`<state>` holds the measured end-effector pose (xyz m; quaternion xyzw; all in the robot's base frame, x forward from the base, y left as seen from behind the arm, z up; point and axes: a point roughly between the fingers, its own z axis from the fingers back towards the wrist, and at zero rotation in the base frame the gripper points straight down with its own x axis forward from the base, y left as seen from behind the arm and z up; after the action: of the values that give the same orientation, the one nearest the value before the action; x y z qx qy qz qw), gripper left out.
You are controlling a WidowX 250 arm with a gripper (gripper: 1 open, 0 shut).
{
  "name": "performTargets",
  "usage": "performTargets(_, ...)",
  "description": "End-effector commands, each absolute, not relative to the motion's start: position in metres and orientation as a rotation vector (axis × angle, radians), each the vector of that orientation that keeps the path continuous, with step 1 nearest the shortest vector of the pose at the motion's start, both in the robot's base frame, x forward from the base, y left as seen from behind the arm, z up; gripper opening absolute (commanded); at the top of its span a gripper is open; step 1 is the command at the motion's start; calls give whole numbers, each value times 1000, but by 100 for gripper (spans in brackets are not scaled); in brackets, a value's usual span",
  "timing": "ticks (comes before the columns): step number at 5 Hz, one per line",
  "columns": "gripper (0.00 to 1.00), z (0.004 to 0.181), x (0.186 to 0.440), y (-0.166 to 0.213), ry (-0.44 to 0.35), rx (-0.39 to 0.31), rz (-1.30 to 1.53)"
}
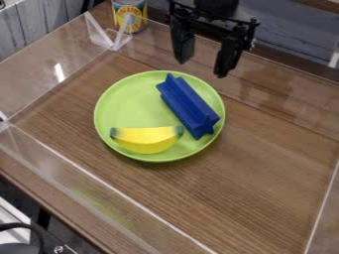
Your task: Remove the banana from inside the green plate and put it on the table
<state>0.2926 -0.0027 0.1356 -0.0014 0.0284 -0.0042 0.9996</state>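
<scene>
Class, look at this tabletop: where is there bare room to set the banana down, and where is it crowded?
Bare wood lies right of the green plate and in front of it, toward the near acrylic wall. The plate is crowded: banana and blue block fill it. The open hand hangs behind it.

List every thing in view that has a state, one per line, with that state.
gripper: open, empty, pointing down above the far rim of the plate.
banana: lying inside the green plate, near its front edge, untouched.
blue block: lying inside the plate, apart from the banana.
green plate: flat on the table, holding both items.
yellow container: upright at the far edge.
</scene>
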Motion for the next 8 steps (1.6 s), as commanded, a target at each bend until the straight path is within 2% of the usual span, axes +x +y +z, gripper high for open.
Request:
performTargets(1,100,139,282,1,48,-2,-53)
performTargets(2,100,140,268,19,3,10,-108)
performTargets(4,100,132,221,52,-68,20,-317)
performTargets(7,100,74,234,51,-93,20,-368)
performTargets(8,100,67,237,51,-103,23,-402)
